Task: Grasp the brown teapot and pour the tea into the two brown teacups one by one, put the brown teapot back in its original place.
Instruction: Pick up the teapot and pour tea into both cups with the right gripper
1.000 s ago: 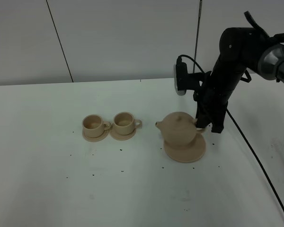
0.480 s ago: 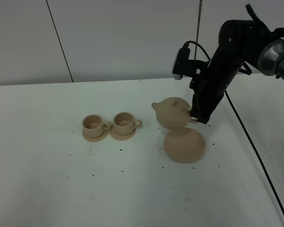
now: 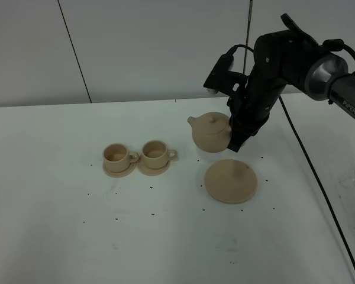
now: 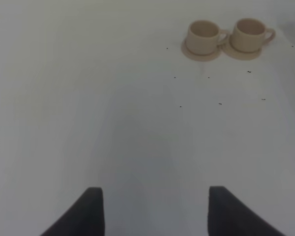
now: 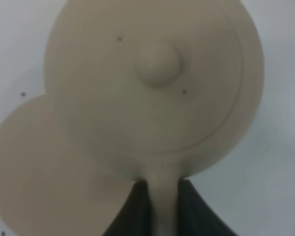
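Note:
The brown teapot (image 3: 210,132) hangs in the air, above and behind the wide saucer (image 3: 230,181), its original place, which lies bare on the table. My right gripper (image 3: 234,142) is shut on the teapot's handle; the right wrist view shows the lid (image 5: 157,64), the handle (image 5: 162,201) between the fingers and the saucer (image 5: 44,172) below. The spout points left toward the two brown teacups (image 3: 115,155) (image 3: 155,151), each upright on a small saucer; they also show in the left wrist view (image 4: 203,33) (image 4: 249,32). My left gripper (image 4: 155,211) is open and empty over bare table.
The white table (image 3: 59,236) carries scattered small dark specks. A black cable (image 3: 307,171) runs down along the right side from the right arm. A grey wall stands behind the table.
My right gripper has lifted the teapot off the wide saucer and carried it up and to the left, toward the cups. The saucer now lies bare.

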Controlling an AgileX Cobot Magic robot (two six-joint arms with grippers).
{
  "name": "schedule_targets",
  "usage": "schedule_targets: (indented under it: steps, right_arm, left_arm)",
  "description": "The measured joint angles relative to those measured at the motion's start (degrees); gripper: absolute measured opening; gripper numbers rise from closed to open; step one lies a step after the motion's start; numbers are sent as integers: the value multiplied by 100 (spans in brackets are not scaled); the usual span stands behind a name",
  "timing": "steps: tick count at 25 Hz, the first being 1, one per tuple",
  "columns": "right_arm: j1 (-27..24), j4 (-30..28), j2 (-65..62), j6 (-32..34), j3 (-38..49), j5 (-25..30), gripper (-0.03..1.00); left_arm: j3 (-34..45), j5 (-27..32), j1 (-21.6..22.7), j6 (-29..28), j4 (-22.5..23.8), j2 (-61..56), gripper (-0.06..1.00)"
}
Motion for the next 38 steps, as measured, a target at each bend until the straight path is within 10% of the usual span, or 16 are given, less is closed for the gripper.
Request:
schedule_targets:
  steps: [38]
  right_arm:
    - [1132,-1989,406,159,-970,-297,9]
  left_arm:
    - [0,0,0,4,0,0,53]
